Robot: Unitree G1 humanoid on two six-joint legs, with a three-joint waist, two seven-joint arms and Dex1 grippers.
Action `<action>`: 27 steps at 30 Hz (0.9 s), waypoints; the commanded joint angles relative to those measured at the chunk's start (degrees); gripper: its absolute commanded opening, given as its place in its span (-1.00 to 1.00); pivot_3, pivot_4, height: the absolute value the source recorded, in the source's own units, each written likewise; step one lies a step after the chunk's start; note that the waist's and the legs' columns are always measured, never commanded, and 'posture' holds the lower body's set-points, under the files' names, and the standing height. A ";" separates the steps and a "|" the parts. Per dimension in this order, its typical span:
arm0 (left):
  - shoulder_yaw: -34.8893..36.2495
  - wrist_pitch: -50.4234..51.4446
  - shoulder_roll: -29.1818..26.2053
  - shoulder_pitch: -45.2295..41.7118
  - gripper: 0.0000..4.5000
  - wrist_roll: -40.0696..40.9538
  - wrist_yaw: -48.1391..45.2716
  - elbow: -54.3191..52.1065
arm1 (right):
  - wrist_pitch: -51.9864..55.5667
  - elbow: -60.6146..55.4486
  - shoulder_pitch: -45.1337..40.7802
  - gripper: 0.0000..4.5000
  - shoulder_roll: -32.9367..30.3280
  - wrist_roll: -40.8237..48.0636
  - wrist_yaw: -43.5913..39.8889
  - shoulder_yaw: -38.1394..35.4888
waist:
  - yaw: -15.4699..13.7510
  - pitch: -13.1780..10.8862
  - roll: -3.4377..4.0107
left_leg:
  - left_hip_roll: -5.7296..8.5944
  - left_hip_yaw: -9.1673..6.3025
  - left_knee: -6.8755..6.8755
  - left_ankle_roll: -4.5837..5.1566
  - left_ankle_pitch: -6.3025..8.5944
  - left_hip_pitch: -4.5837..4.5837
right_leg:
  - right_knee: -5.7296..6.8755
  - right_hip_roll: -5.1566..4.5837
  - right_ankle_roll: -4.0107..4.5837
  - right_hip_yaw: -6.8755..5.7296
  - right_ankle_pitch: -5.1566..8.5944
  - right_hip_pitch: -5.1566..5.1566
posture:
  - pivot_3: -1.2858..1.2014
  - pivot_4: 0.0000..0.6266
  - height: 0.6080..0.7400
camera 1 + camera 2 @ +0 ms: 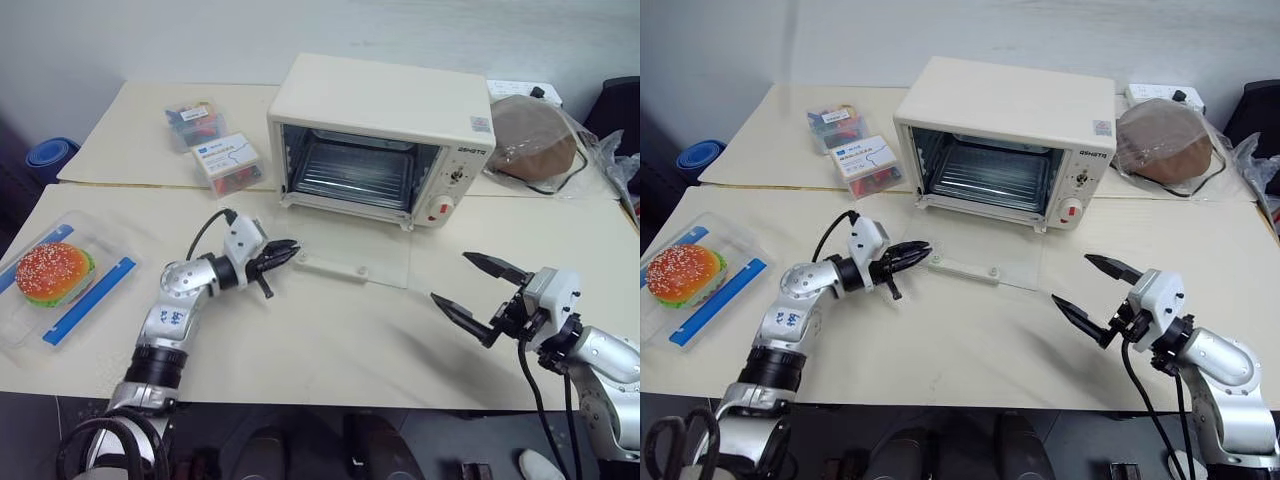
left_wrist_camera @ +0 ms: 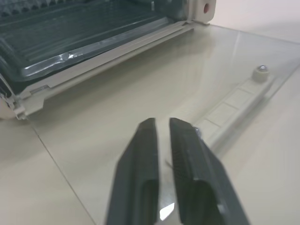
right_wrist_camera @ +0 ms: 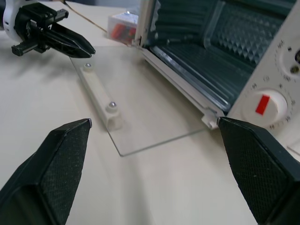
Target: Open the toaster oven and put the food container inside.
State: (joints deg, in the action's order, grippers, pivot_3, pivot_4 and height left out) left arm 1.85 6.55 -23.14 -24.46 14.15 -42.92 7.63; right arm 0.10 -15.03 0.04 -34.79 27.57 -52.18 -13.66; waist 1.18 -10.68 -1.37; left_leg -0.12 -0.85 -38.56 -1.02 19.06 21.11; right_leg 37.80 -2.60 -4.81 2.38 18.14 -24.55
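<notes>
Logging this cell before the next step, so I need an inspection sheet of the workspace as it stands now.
Surface: cream table, two tabletops butted together.
Job's things: toaster oven, glass door folded flat; food container at table's left edge, outside oven.
Clutter: two small clear boxes; bagged brown item.
Grippers: left gripper by door handle, jaws slightly apart; right gripper wide open, empty.
Cables: black cables on both wrists.
Surroundings: power strip; blue bin.

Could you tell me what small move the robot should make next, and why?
Probably swing the left gripper away from the door handle toward the food container. The toaster oven already stands open, its glass door flat on the table, and the container sits untouched at the table's left edge, on that arm's side.
</notes>
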 commanded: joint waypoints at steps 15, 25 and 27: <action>66.02 26.59 -9.00 49.51 0.98 33.62 15.60 -26.23 | -1.93 3.39 -17.29 1.00 9.80 7.01 -15.77 14.76 | -0.24 0.04 -0.01 | 0.00 -0.30 0.29 0.09 0.13 -0.19 | -0.36 -0.24 0.15 -0.36 0.08 0.33 | 0.03 -0.52 1.00; 72.82 60.93 -26.68 46.43 0.98 46.57 35.72 -11.14 | -7.12 7.53 -19.08 1.00 10.54 4.68 -18.26 15.00 | -0.33 0.08 -0.13 | -0.01 -0.45 0.55 0.08 0.20 -0.92 | -0.50 -0.26 0.31 -0.54 0.18 1.03 | 0.03 -0.52 1.00; 70.10 63.84 -29.75 46.14 0.98 43.78 35.54 -9.34 | -6.98 7.53 -18.98 1.00 10.49 4.66 -18.15 14.91 | 0.29 0.09 -0.14 | -0.01 -0.46 0.55 0.05 0.21 -0.91 | -0.48 -0.25 0.32 -0.55 0.18 1.01 | 0.03 -0.52 1.00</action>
State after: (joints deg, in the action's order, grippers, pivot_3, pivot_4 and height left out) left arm 72.58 67.98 -51.51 21.15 59.02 -7.72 -2.68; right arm -6.25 -6.30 -19.08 -23.79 31.94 -70.15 1.95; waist 1.47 -10.59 -1.51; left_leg -0.12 -1.28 -38.00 -0.99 19.28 20.20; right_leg 37.31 -2.86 -4.49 1.86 18.32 -23.54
